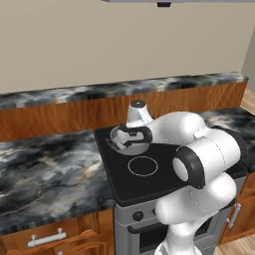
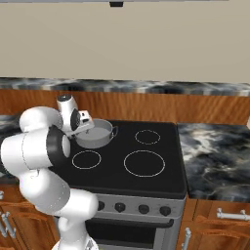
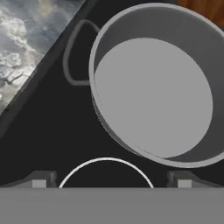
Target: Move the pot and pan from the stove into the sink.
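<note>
hand view: pot (image 3: 153, 100) on stove (image 3: 52, 131)

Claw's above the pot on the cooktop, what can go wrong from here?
1. The claw hangs open, short of the pot, over a burner ring; a straight descent would likely miss the rim.
2. The pot's loop handle is thin and off to the side, a hard target.
3. The pot sits near the stove edge beside the marble counter; a nudge may slide it off.
</note>
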### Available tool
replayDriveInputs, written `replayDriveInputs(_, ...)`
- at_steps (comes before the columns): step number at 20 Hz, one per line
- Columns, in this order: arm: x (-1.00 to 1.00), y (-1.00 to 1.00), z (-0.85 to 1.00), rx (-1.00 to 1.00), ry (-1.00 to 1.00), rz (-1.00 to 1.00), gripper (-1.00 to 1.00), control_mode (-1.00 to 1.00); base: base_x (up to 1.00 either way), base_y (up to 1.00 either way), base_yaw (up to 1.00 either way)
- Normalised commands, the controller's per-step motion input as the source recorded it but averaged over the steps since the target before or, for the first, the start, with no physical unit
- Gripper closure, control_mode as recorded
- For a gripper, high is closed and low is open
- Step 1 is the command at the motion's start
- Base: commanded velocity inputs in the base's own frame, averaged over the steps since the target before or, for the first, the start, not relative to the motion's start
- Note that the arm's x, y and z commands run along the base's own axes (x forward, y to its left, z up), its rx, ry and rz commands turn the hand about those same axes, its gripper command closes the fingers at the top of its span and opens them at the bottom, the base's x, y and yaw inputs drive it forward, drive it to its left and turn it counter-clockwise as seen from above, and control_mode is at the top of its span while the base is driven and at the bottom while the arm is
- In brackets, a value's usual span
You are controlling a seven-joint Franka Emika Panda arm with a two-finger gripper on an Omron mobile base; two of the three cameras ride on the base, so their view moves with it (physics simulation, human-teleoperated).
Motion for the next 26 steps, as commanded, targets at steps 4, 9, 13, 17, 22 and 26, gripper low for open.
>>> replayDriveInputs(4,0.37,0.00,-0.28,-0.06,0.04,0.08,-1.00,-1.00,0.00,0.00,0.00)
replayDriveInputs(9,0.49,0.00,-0.28,-0.04,0.04,0.09,-1.00,-1.00,0.00,0.00,0.00)
replayDriveInputs(13,0.36,0.00,-0.24,-0.04,0.01,0.06,-1.00,-1.00,0.00,0.00,0.00)
replayDriveInputs(17,0.09,0.00,-0.12,-0.04,0.02,0.03,-1.00,-1.00,0.00,0.00,0.00)
replayDriveInputs(22,-0.01,0.00,-0.19,-0.07,0.04,0.00,-1.00,-1.00,0.00,0.00,0.00)
replayDriveInputs(26,0.00,0.00,-0.20,-0.07,0.04,0.00,-1.00,-1.00,0.00,0.00,0.00)
